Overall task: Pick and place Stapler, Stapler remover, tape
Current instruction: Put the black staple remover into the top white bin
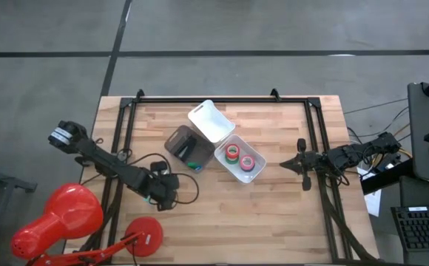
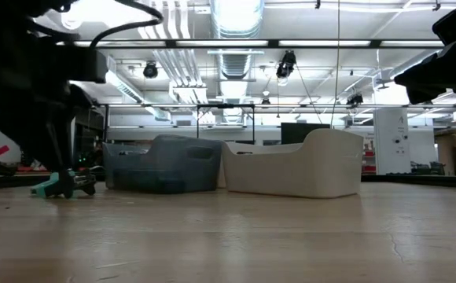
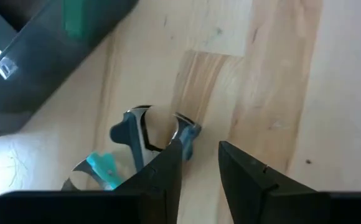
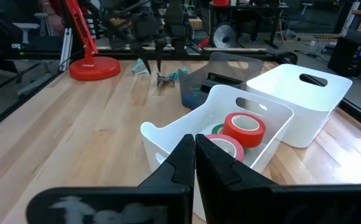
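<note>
— What was the left gripper (image 3: 199, 165) doing?
— It hung low over the staple remover (image 3: 152, 134) on the table, one finger at its metal claws, jaws partly open and gripping nothing that I could see. I judged this the pick step; next it needed to straddle the remover and close.
— And the rest?
— The tape (image 1: 244, 158) lay in a white bin (image 1: 253, 176), and the right gripper (image 1: 297, 162) waited shut beside it.

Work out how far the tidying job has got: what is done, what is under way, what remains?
Done: tape rolls lie in a white bin, and something dark and teal sits in the grey bin. Under way: the left pincer is down at the staple remover, fingers apart, not yet gripping. Left: lifting and binning it. The right pincer waits shut.
</note>
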